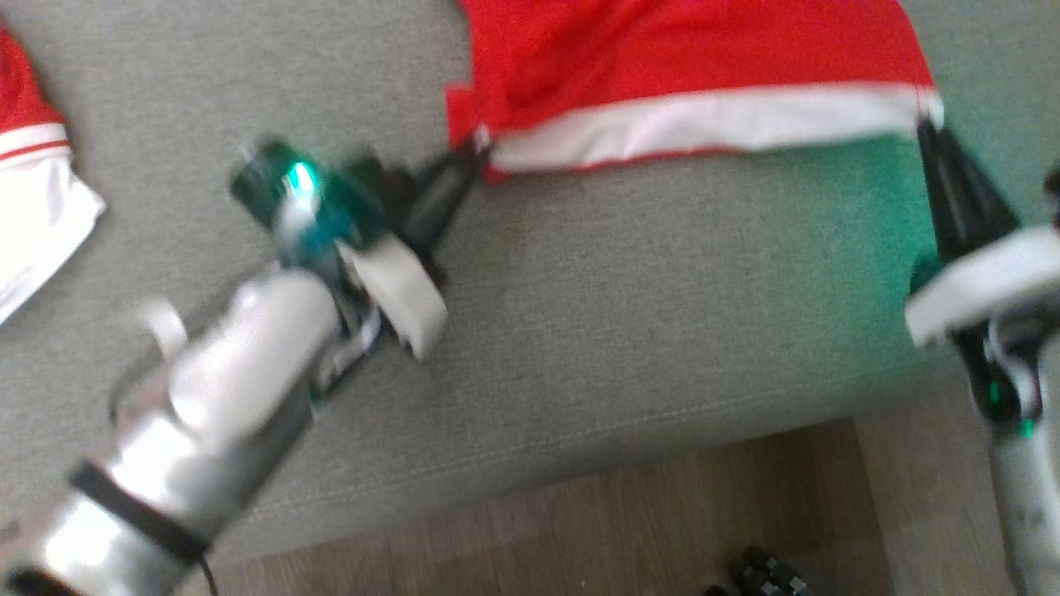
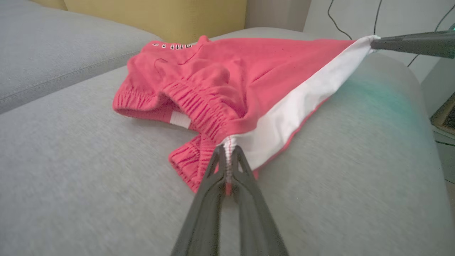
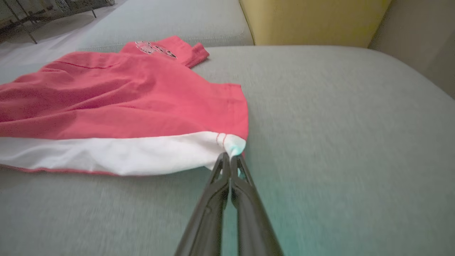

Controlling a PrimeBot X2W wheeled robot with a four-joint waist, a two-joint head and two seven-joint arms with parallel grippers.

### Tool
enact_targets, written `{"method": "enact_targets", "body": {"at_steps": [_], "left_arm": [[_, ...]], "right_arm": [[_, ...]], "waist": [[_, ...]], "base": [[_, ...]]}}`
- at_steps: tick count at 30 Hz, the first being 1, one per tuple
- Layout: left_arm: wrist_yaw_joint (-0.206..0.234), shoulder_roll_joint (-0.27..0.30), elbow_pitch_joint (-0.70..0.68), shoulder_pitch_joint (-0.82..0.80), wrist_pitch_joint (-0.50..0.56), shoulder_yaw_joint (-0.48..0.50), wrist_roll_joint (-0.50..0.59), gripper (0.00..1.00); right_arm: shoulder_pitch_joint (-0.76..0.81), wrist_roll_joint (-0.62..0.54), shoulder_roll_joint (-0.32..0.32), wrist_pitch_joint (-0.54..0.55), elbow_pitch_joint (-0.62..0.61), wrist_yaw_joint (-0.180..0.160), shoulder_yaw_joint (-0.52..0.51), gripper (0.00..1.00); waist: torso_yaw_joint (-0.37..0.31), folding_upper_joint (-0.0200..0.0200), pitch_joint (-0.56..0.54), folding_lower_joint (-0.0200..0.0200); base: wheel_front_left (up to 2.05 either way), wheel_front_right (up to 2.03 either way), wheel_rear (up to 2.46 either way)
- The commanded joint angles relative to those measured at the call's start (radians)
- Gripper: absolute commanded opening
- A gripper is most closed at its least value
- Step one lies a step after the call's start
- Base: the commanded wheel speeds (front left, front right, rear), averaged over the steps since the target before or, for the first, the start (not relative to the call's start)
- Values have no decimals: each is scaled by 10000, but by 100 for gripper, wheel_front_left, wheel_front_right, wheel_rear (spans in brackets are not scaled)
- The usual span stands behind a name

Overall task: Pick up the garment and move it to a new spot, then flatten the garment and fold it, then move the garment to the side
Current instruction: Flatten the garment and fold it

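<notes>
The garment (image 1: 662, 58) is a pair of red shorts with a white side stripe, spread on the grey sofa seat (image 1: 621, 273). My left gripper (image 1: 479, 142) is shut on the stripe's end by the gathered waistband (image 2: 199, 103), with the fabric pinched between its tips (image 2: 227, 149). My right gripper (image 1: 926, 120) is shut on the stripe's other end at the leg hem (image 3: 231, 144). The white stripe (image 2: 302, 106) runs taut between the two grippers, slightly lifted off the cushion. The right gripper's dark fingers (image 2: 412, 43) also show at the left wrist view's upper right.
A second red and white garment (image 1: 33, 190) lies at the seat's far left. The sofa's front edge gives way to wooden floor (image 1: 580, 530). A yellow cushion (image 3: 312, 21) stands at the sofa back. Cables hang down the wall (image 2: 355, 17) beyond the armrest.
</notes>
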Motion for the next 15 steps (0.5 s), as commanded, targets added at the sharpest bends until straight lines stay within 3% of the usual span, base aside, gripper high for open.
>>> {"method": "enact_targets", "body": {"at_steps": [1, 7, 15], "left_arm": [[230, 279, -605, 425, -118, 518, 294, 0], [777, 320, -1760, 2831, -120, 1134, 1087, 0], [757, 392, -2750, 5056, -121, 1797, 790, 0]], "right_arm": [[600, 76, -55, 127, -670, -2, -116, 0], [2932, 167, 514, 791, -2383, -2, -847, 0], [4938, 145, 578, 1966, -5146, -2, -1768, 0]], "waist": [[120, 0, -195, 0], [228, 0, -853, 0], [372, 0, -1915, 0]], "base": [[0, 0, 0], [0, 0, 0], [0, 0, 0]]}}
